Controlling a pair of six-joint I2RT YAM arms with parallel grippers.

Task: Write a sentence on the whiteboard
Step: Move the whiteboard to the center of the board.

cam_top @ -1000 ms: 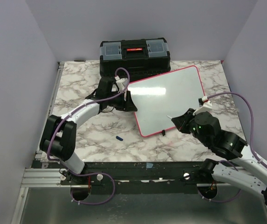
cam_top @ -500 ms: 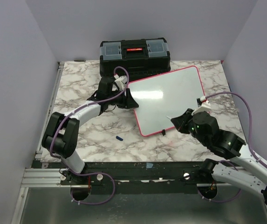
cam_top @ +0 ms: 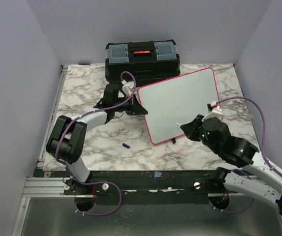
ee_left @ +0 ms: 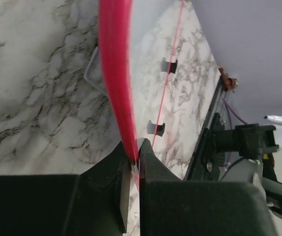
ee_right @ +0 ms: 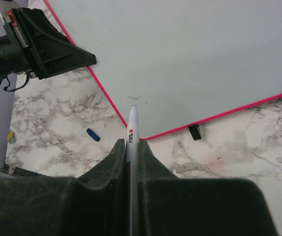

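On table (cam_top: 81, 88), whiteboard (cam_top: 180, 103) long axis left-right, left jaws pinching rim, right jaws clamping pen (ee_right: 132, 123)

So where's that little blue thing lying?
From above, the little blue thing lies on the marble table, just left of the whiteboard, near its front corner.

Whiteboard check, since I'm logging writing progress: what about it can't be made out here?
- Right wrist: faint stroke on the flat white, red-rimmed whiteboard too small to read; far edge cut off by the frame.
- Left wrist: whiteboard nearly edge-on, writing face seen only at a grazing angle.
- Right wrist: whether white marker pen's tip touches; gap too fine.
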